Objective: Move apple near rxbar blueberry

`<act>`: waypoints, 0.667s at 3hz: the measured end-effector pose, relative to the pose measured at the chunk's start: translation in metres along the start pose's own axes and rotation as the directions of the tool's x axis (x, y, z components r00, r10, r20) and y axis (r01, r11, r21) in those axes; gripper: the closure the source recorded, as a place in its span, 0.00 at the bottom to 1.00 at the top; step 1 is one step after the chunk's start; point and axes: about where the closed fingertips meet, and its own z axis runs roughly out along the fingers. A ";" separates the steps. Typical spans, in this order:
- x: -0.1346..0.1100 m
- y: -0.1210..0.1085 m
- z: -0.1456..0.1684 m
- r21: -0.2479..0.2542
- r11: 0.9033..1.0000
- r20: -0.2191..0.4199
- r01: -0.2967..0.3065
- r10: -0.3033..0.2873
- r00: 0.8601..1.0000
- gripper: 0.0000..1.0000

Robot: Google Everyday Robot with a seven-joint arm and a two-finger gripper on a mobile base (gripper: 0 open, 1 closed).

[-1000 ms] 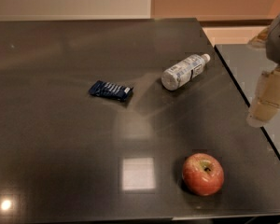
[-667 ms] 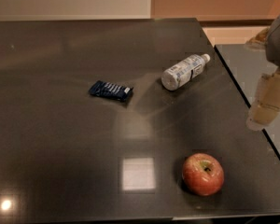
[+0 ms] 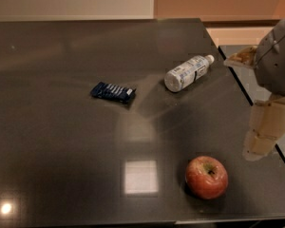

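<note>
Pale blocky gripper [image 3: 263, 137] has dropped lower at 3 o'clock, grip state cannot tell, round glossy apple [image 3: 206, 177] at 5 o'clock, flat striped rxbar blueberry [image 3: 112, 92] at 10 o'clock.

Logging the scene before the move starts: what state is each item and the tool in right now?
apple: on the table, stem pit up, untouched.
rxbar blueberry: lying flat, apart from the apple.
bottle: on its side, capped.
tool: at the table's right edge, right of the apple, touching nothing.

High view down onto table [image 3: 47, 141], end effector [image 3: 259, 147] right.
</note>
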 end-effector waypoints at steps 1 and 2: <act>-0.012 0.019 0.007 -0.028 0.998 0.017 0.062 -0.061 0.998 0.00; -0.024 0.066 0.041 -0.116 0.972 0.026 0.203 -0.202 0.979 0.00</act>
